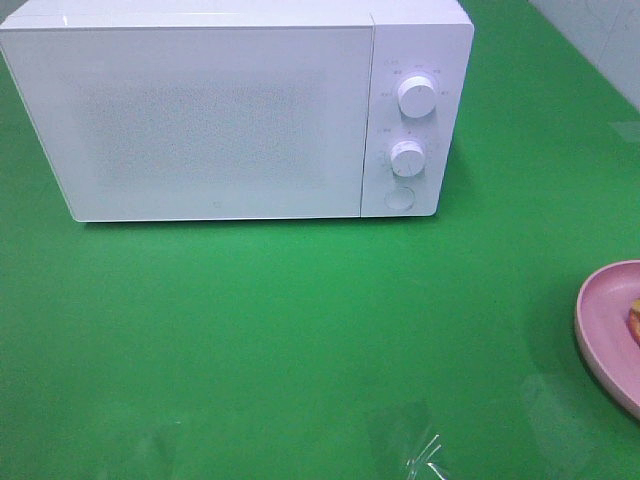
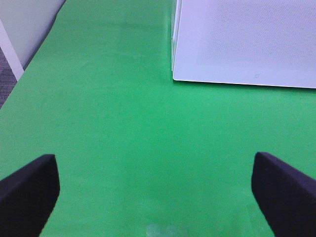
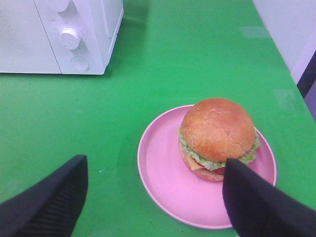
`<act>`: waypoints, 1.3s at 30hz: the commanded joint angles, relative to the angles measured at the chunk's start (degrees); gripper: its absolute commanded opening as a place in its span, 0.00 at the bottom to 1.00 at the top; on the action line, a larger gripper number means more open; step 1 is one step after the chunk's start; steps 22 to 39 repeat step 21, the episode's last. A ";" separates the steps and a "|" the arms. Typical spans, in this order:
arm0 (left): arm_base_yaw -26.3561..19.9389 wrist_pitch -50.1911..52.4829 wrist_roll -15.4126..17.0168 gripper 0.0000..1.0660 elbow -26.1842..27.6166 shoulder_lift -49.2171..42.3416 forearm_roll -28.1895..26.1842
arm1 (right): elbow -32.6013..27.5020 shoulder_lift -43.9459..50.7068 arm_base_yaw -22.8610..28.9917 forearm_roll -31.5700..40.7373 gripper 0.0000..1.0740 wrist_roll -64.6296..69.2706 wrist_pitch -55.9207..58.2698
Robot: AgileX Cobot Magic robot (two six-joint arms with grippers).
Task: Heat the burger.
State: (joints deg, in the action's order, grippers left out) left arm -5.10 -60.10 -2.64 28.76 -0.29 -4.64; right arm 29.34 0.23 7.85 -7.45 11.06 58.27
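Left side: left gripper (image 2: 153,195) hangs above bare green counter (image 1: 250,330), jaws spread wide, nothing between them. It faces the lower left corner of the microwave (image 1: 215,115). Judgement: parked near the door side, likely because the door must be opened before anything goes in

Centre: microwave stands at the back of the counter, door shut and flush with the body. The frosted door panel hides the cavity, so contents cannot be told. Control panel sits on the microwave's right: upper dial (image 1: 416,96), lower dial (image 1: 407,158), round button (image 1: 399,197) beneath them. Judgement: that button is probably the door release, though its markings are too faint to read

Right side: pink plate (image 3: 163,173) lies flat on the counter, well apart from the microwave, cut off by the right edge of the high view. It carries the burger (image 3: 217,138) only, upright, bun on top, lettuce and cheese showing at the rim, set toward one side of the plate rather than the middle. Right gripper (image 3: 153,197) hovers over bare counter just in front of the microwave's lower right corner, short of the plate, jaws apart, gripping nothing, one finger (image 3: 256,202) overlapping the burger's near edge in the wrist view; no contact

Status: heating not started; burger outside, door closed
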 commanded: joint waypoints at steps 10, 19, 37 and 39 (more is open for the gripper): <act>-0.11 0.46 0.06 0.93 -0.11 -1.32 -0.63 | -0.11 1.32 -0.40 0.17 0.68 -0.40 -0.52; -0.11 0.46 0.06 0.93 -0.11 -1.32 -0.63 | -0.11 1.32 -0.40 0.17 0.68 -0.40 -0.52; -0.11 0.46 0.06 0.93 -0.11 -1.32 -0.63 | -0.11 1.32 -0.40 0.17 0.68 -0.40 -0.52; -0.11 0.46 0.06 0.93 -0.11 -1.32 -0.63 | -0.11 1.32 -0.40 0.17 0.68 -0.40 -0.52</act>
